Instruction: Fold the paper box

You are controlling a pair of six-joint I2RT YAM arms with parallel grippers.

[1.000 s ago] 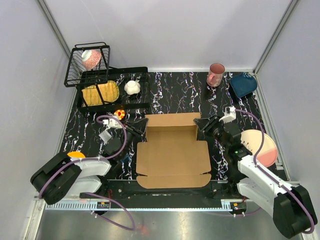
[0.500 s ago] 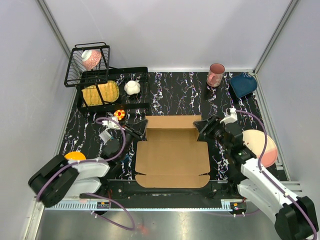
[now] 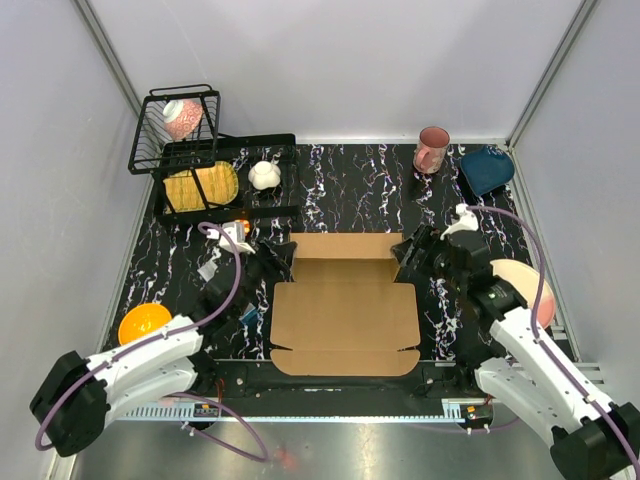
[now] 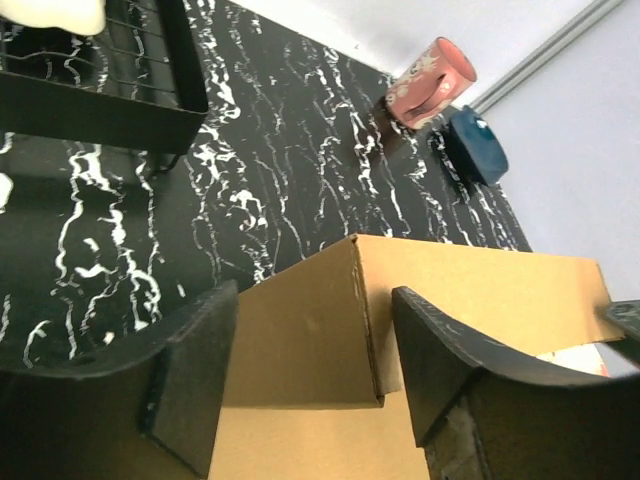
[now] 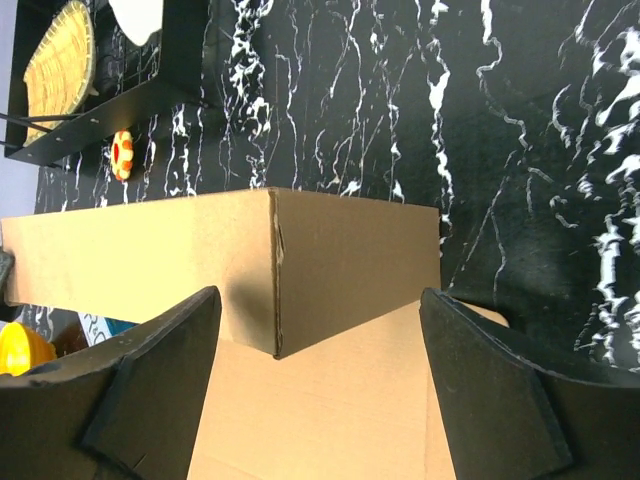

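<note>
Now | paper box (image 3: 345,315) flat, rear wall upright, running left-right | left claw (image 3: 281,262), right claw (image 3: 404,256) wide

We locate the box (image 3: 345,310) at table centre, rear wall upright. The left gripper (image 4: 312,295) straddles its rear left corner, the right gripper (image 5: 320,300) its rear right corner. The rack (image 3: 230,213) lies behind-left, the mug (image 3: 432,150) behind-right.

White arm links (image 3: 150,352), black joints (image 3: 470,268), purple cables (image 3: 240,272), black fingers (image 4: 190,370)
</note>
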